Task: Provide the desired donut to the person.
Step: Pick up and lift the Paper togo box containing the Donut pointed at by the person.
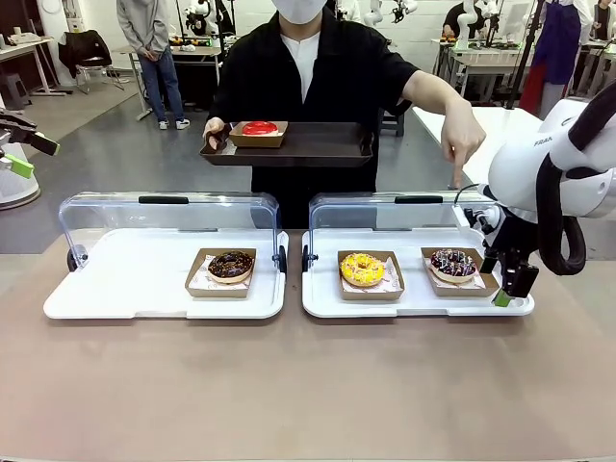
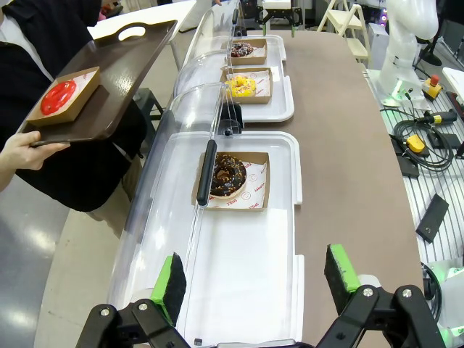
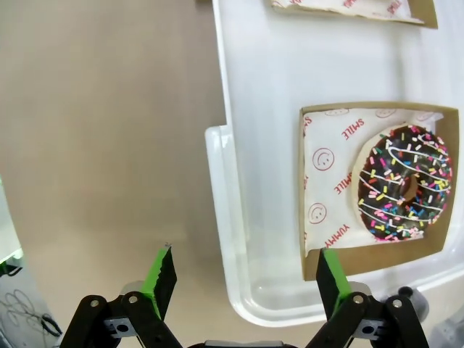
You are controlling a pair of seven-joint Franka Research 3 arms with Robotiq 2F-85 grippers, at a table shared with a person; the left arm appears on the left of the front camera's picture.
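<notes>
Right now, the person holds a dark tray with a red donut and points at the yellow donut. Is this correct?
Not quite. In the front view the person's hand points down at the sprinkled chocolate donut, not the yellow donut beside it. The dark tray with the red donut is right.

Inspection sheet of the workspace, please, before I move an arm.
Surface: brown tabletop; left white plastic tray, right white plastic tray, clear lids raised.
Job's things: sprinkled chocolate donut in cardboard, person's hand pointing toward it; yellow glazed donut; chocolate crumb-topped donut; red glazed donut on person's dark brown tray.
Clutter: nothing seen.
Grippers: left gripper open, off left tray's end; right gripper open at right tray's corner.
Cables: black cables beside the table.
Surroundings: another person far behind.
</notes>
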